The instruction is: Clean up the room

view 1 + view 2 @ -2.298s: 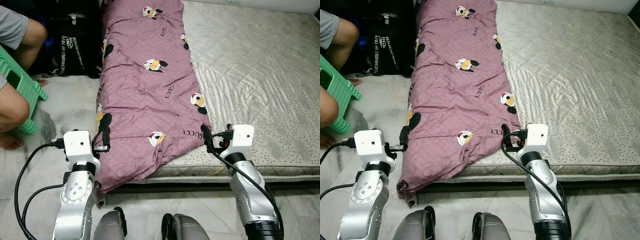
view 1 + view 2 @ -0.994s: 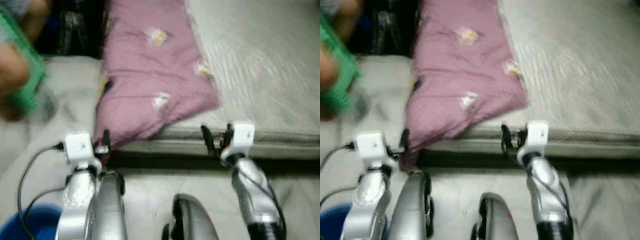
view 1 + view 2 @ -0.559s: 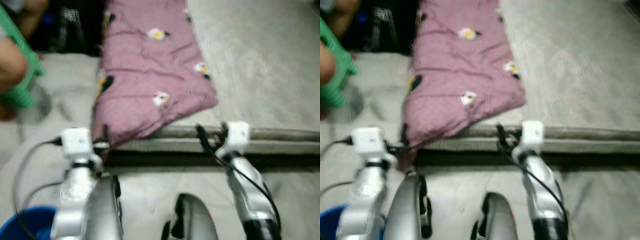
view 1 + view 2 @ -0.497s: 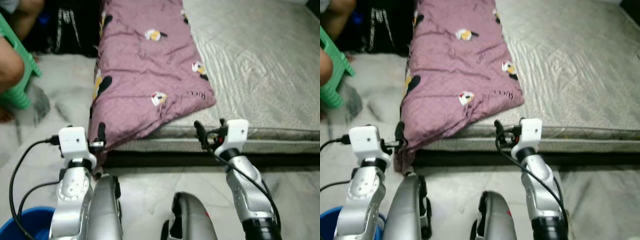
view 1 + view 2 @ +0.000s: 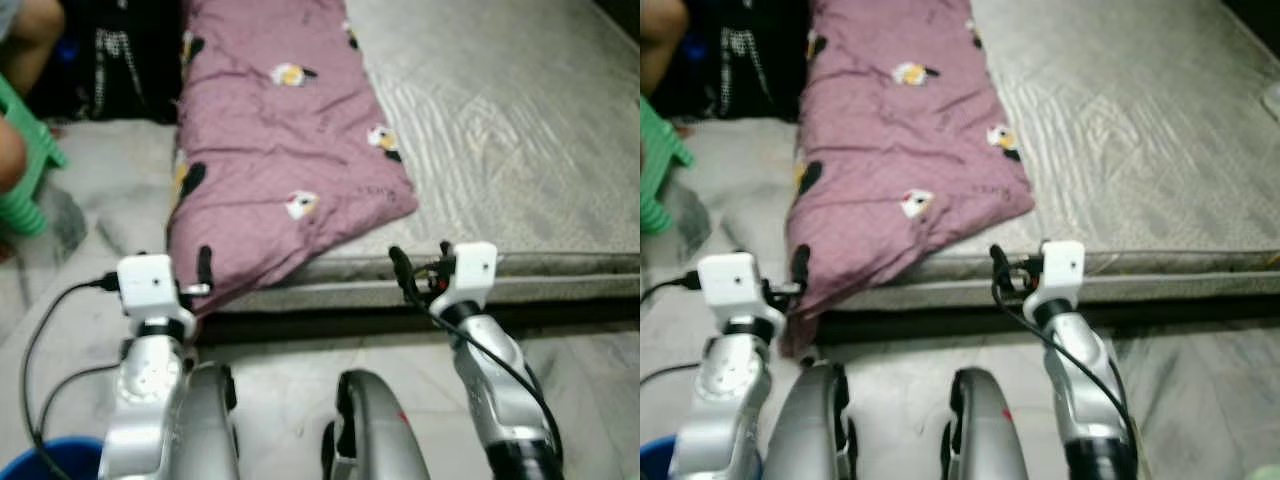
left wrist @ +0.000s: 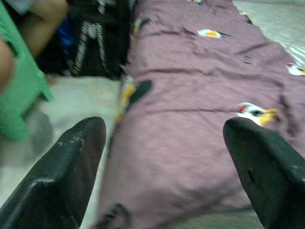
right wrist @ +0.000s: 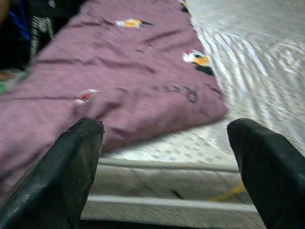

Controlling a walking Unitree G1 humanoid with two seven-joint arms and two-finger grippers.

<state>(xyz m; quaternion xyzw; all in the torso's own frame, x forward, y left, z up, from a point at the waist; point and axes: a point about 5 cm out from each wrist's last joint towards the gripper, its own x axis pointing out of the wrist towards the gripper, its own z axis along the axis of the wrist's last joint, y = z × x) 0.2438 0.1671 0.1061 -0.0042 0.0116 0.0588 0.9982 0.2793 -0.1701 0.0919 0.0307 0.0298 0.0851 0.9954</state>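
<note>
A purple blanket (image 5: pixel 280 170) printed with cartoon penguins lies along the left side of a grey mattress (image 5: pixel 500 130), and its near corner hangs over the edge toward the floor. My left gripper (image 5: pixel 204 270) is held up just short of that hanging corner. It is open, with the blanket (image 6: pixel 190 109) showing between its fingers (image 6: pixel 66 167). My right gripper (image 5: pixel 402 275) hovers in front of the mattress edge, right of the blanket's near end. It is open too, fingers (image 7: pixel 76 162) wide apart with nothing between them.
A green stool (image 5: pixel 25 190) and a person's leg (image 5: pixel 30 30) are at the far left. A black bag (image 5: pixel 120 60) stands beside the bed. A blue bucket (image 5: pixel 40 468) sits on the marble floor by my left arm. My legs (image 5: pixel 370 430) are below.
The camera has moved back from the bed, so the mattress edge now lies farther from both grippers. The blue bucket has come into view. Both arms have moved lower.
</note>
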